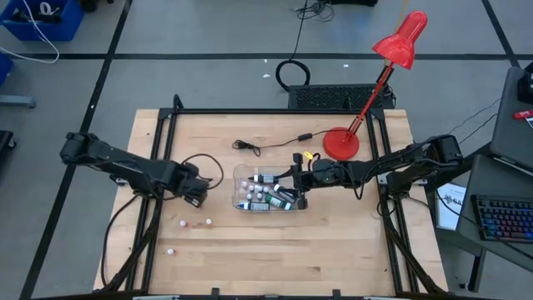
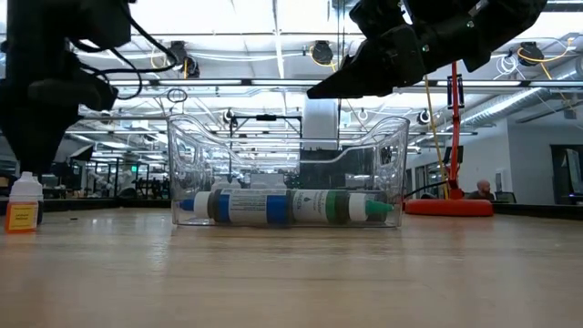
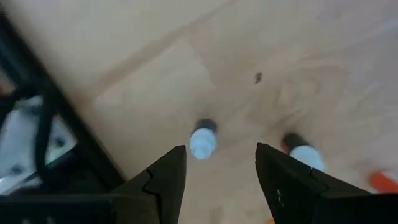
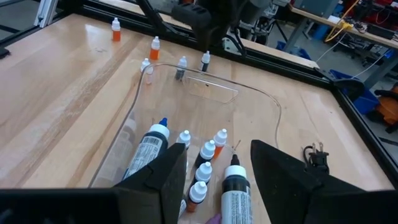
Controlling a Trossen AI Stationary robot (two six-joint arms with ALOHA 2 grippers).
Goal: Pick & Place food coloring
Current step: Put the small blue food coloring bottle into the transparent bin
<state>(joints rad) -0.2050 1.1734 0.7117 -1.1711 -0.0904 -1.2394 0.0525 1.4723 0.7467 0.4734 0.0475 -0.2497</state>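
Observation:
The food coloring is a set of tiny white-capped bottles. Several lie in the clear plastic tub (image 1: 266, 190) at the table's middle, beside larger bottles (image 2: 273, 206). Others stand upright on the wood near the left: two (image 1: 196, 223) in a short row, one (image 1: 170, 251) nearer the front edge and two more by my left gripper. My left gripper (image 1: 197, 196) points down, open, just beyond that row. Its wrist view shows a white-capped bottle (image 3: 203, 140) on the table below its gap and another (image 3: 301, 152) beside it. My right gripper (image 1: 293, 185) hovers open over the tub's right part (image 4: 219, 148), clear of the bottles.
A red desk lamp (image 1: 341, 143) stands at the back right, its cord and plug (image 1: 250, 147) lying on the table behind the tub. Black frame rails (image 1: 158, 167) run along the table's left and right sides. Bare wood lies in front of the tub.

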